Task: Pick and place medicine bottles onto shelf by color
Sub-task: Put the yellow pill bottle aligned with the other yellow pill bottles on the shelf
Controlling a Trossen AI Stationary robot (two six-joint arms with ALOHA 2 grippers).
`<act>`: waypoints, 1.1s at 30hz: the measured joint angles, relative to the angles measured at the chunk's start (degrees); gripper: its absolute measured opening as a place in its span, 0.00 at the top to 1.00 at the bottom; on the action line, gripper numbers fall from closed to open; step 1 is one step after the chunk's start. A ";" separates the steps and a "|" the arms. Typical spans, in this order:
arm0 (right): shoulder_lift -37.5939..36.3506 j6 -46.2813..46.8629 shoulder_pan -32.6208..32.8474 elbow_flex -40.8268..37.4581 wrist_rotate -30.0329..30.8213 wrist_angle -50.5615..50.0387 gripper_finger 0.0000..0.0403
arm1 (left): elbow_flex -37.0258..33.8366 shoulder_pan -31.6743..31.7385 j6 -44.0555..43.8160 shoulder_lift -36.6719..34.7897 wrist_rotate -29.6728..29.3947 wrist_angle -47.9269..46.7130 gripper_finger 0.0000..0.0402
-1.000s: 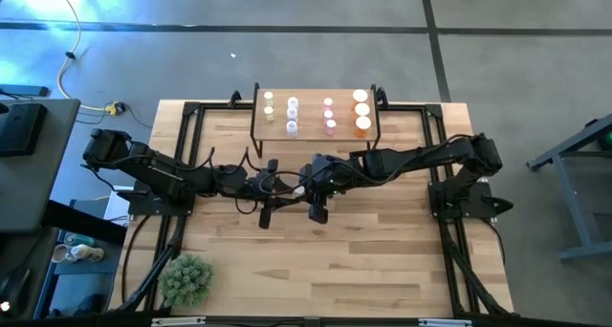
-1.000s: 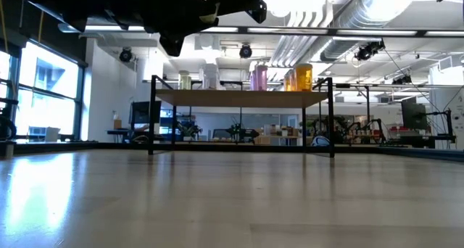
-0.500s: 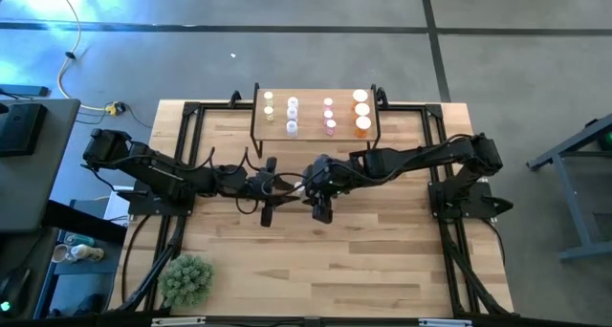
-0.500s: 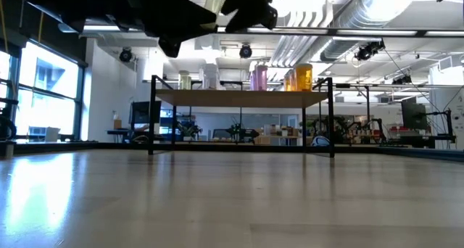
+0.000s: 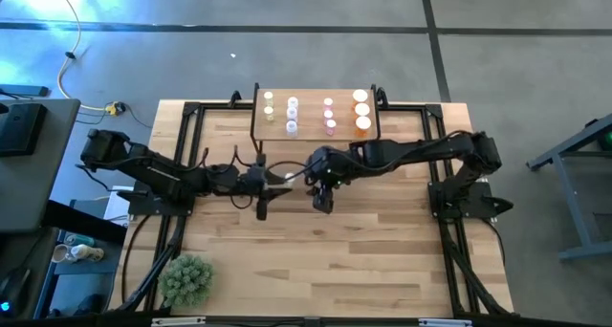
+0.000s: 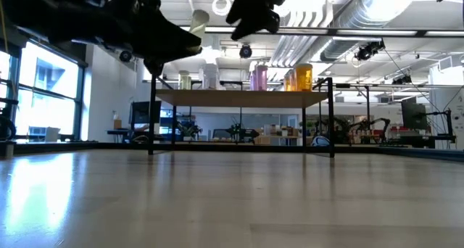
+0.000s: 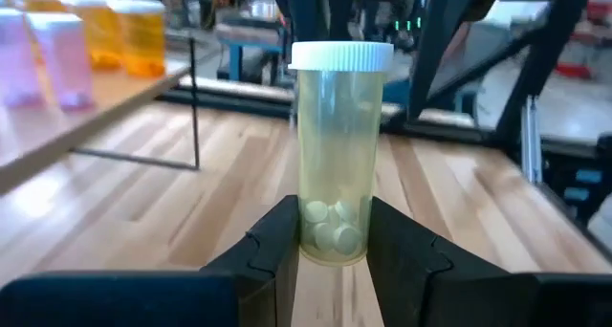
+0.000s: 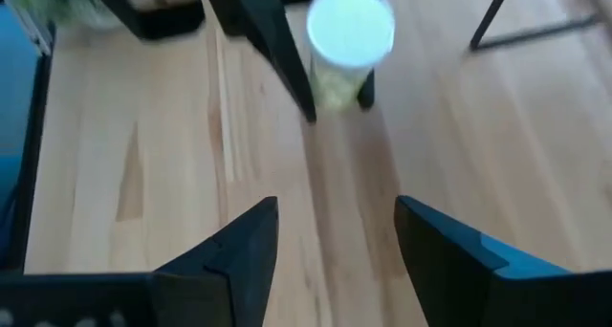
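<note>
While clamped at its base between the left gripper fingers, a yellow-green bottle stands upright with its white cap on top and a few pale tablets visible at the bottom. Held in the air over the middle of the tabletop, toward the far edge, just short of the shelf. Right gripper spread wide and empty, looking down on the same bottle's cap, hanging just beside the left gripper over the tabletop's middle.

Judged as a hand-over still under way, with carrying to the shelf as the next step. To do it well: keep the bottle upright, lift high enough to clear the shelf's front rim, and close the open right fingers on the bottle first without knocking the cap. By colour, best set at the shelf's left end, beside the other yellow-green bottles, apart from the lavender, pink and orange rows to their right. Low pinch on a tall bottle probably prone to tipping, so slow travel and a gentle set-down before release.
</note>
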 joint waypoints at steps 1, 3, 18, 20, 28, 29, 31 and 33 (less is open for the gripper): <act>0.00 -0.57 -0.39 0.62 0.02 0.24 0.50 | -0.89 0.39 -0.50 -0.05 0.01 1.69 0.77; 0.00 -1.81 -1.21 2.15 0.04 0.26 0.50 | -2.55 1.17 -1.13 -0.08 0.01 3.30 0.77; 0.00 -17.78 -9.34 11.64 0.11 12.09 0.50 | -11.42 10.13 -0.91 -0.26 0.08 15.54 0.77; 0.00 -19.95 -10.69 11.87 0.04 14.93 0.50 | -12.08 11.89 -0.06 -0.26 0.86 16.08 0.77; 0.30 -24.60 -15.85 12.09 -4.10 27.63 0.50 | -12.51 17.92 3.19 -0.35 4.78 17.61 0.77; 0.39 -24.66 -16.48 12.09 -5.31 28.55 0.50 | -12.51 18.58 3.19 -0.44 5.07 17.62 0.77; 0.74 -24.67 -17.61 12.09 -7.72 30.41 0.50 | -12.51 19.51 3.09 -0.48 5.39 17.67 0.77; 1.07 -24.59 -18.54 12.13 -9.70 31.85 0.50 | -12.52 20.10 1.98 -0.78 5.47 17.55 0.76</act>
